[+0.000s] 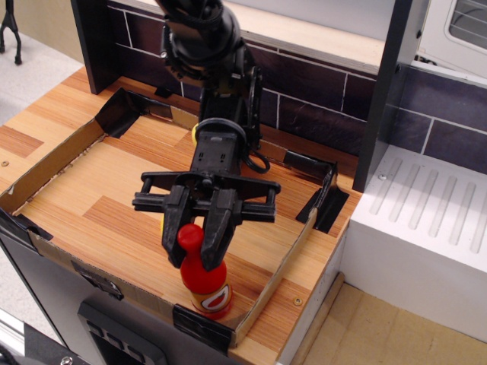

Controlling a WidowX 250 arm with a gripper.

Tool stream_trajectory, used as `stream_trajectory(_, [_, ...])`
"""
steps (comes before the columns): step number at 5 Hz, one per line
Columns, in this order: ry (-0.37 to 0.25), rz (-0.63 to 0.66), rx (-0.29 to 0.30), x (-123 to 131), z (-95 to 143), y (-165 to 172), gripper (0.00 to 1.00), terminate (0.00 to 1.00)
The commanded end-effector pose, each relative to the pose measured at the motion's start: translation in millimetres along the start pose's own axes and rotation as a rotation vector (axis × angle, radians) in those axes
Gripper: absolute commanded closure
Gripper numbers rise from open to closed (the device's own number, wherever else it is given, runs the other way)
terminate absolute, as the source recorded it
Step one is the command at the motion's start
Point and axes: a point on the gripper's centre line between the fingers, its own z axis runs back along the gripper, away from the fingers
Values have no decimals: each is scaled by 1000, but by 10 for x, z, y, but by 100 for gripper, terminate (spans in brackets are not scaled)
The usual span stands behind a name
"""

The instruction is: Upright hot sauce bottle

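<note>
Gripper (199,237) pinches the hot sauce bottle (205,278) at its neck, directly beneath it near the tabletop's front edge, long axis close to vertical, cap up.

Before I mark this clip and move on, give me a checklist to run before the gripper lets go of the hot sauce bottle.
1. Bottle standing cap up: ok, the hot sauce bottle looks close to vertical, base down.
2. Gripper closed on the neck: ok, fingers flank the red cap.
3. Base resting flat on the wooden tray floor: cannot tell, the contact is not clearly visible.
4. Margin from the cardboard front wall: not ok, the bottle stands right beside it.
5. Other items clear: cannot tell, a yellow object is mostly hidden behind the arm.
</note>
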Motion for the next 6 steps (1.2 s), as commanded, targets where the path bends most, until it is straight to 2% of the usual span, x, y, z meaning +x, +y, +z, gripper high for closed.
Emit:
stream_trajectory(1, [-189,-11,8,-157,363,-25,0,0])
stream_trajectory(2, [-348,8,33,-301,549,-83,0,0])
stream_trajectory(3, [-469,-3,26,-491,676,-148,0,0])
stream_trajectory(4, [-679,42,18,-667,781,-173,0,0])
stream_trajectory(5, [-917,98,9,-686,818,-170,0,0])
stream_trajectory(6, [-917,98,9,-686,818,-170,0,100])
